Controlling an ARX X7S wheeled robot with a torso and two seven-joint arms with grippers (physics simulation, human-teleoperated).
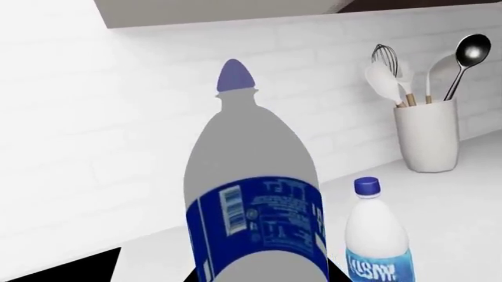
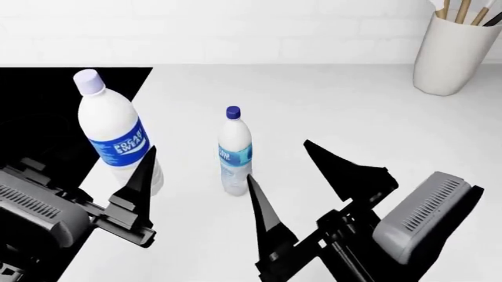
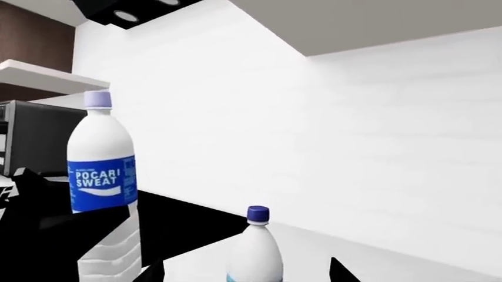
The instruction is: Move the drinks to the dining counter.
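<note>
Only the slim clear bottle stands upright on the white table, long axis vertical, cap up. The Pocari Sweat bottle is between my left fingers, held above the table; one finger lies against its base on the head view (the other is hidden). The slim clear bottle stands at about eleven o'clock from my right fingers, which are spread wide, holding nothing. Judgement: each arm has its own nearer bottle.
</note>
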